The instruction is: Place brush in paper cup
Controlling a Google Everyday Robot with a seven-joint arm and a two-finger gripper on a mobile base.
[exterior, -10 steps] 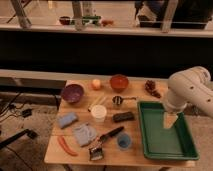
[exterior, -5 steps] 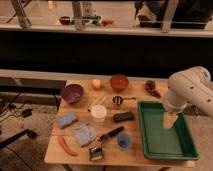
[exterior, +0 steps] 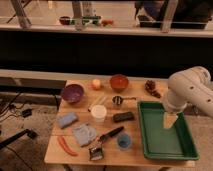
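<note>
The brush [exterior: 109,136] lies flat near the table's front edge, black handle pointing back-right and grey metallic head [exterior: 95,152] at the front. The off-white paper cup [exterior: 98,114] stands upright in the middle of the table, just behind the brush. My gripper [exterior: 170,120] hangs from the white arm [exterior: 187,90] at the right, over the green tray [exterior: 150,134]. It is well to the right of the brush and the cup and touches neither.
On the table are a purple bowl [exterior: 73,93], an orange bowl [exterior: 119,82], an orange ball [exterior: 96,84], a metal measuring cup [exterior: 118,100], a black block [exterior: 123,117], a blue sponge [exterior: 67,120], a grey-blue cloth [exterior: 85,134], an orange-red stick [exterior: 65,145] and a small blue cup [exterior: 123,141].
</note>
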